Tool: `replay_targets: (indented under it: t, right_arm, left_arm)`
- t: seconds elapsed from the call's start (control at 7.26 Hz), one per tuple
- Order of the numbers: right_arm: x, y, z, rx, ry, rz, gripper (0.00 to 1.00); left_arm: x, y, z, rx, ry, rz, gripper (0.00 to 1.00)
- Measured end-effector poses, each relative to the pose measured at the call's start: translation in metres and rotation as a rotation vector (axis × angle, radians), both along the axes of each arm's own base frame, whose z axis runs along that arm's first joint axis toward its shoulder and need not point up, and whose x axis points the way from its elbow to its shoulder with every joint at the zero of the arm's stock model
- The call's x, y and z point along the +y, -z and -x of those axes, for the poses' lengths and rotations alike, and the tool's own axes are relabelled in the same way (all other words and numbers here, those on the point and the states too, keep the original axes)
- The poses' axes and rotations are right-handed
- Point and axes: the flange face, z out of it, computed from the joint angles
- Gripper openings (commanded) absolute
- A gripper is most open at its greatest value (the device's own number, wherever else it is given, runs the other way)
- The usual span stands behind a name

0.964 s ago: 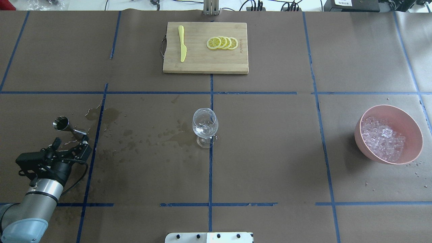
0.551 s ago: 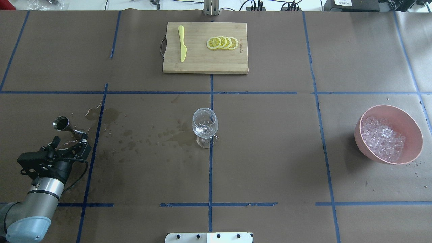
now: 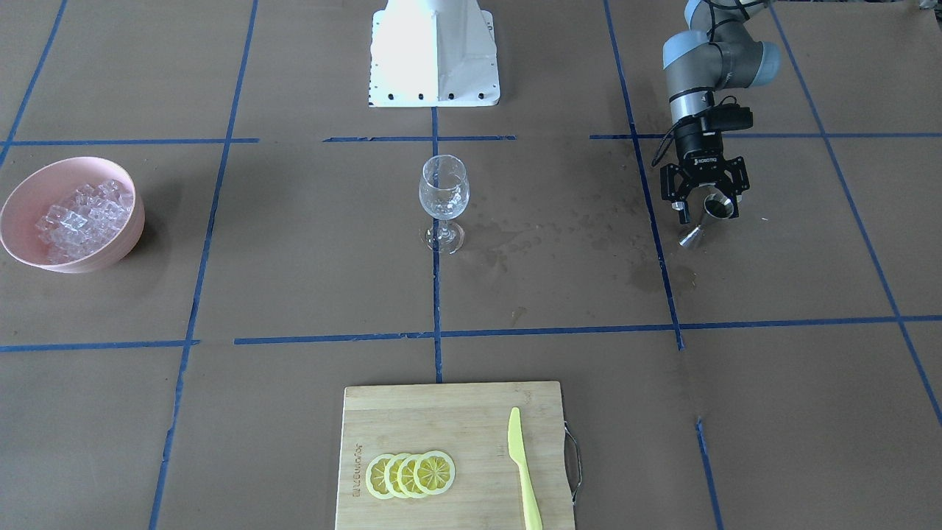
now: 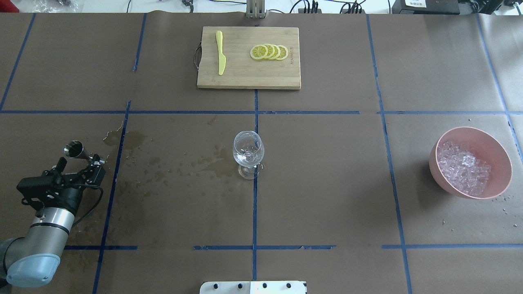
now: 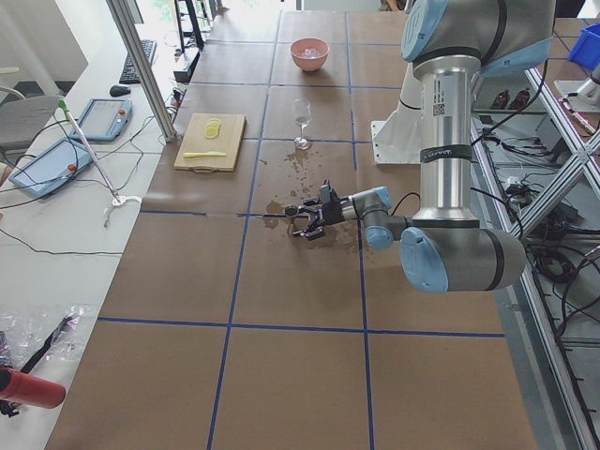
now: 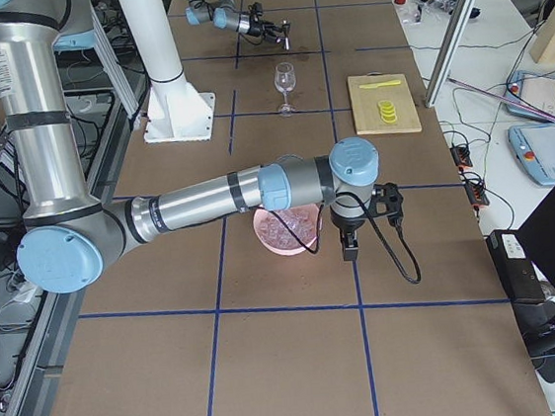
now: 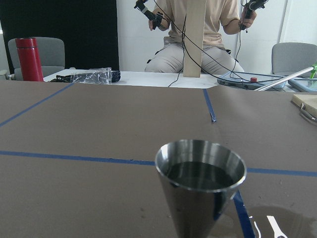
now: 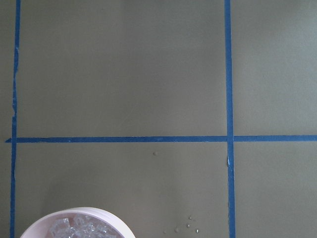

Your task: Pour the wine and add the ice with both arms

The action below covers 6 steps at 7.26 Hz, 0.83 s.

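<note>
A steel jigger stands upright at the table's left. My left gripper is open, and its black fingers flank the jigger's lower cone without closing on it; it also shows in the front view. An empty wine glass stands at the table's middle. Ice cubes fill a pink bowl at the right. My right gripper hangs beside the bowl's outer edge and shows only in the right side view, and it is open. The right wrist view shows the bowl's rim and ice cubes inside it.
A wooden cutting board at the far middle carries lemon slices and a yellow knife. Wet stains spread on the brown paper between jigger and glass. The white robot base sits at the near edge.
My left gripper has moved forward and a little left, so its open fingers now sit on either side of the jigger. The jigger, glass and bowl have not moved.
</note>
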Motion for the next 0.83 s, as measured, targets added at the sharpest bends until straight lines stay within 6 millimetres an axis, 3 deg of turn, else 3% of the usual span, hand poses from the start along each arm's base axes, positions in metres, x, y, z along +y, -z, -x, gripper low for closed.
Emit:
replay_targets:
  t: [0.41,0.69,0.83]
  right_arm:
    - [0.0000,0.0000,0.0002,-0.002,0.000,0.001,1.00]
    - [0.0000,0.0004,0.0002,-0.002,-0.001,0.001,1.00]
    - [0.0000,0.0004,0.0002,-0.003,-0.001,0.001,1.00]
  left_arm:
    - [-0.0034,-0.0010,-0.0060,-0.004,0.003,-0.001,0.57]
    - [-0.0045,-0.0009,-0.0082,-0.002,0.005,-0.001,0.48]
    - [-0.0048,-0.0018,-0.0091,-0.003,0.006,-0.001,0.37]
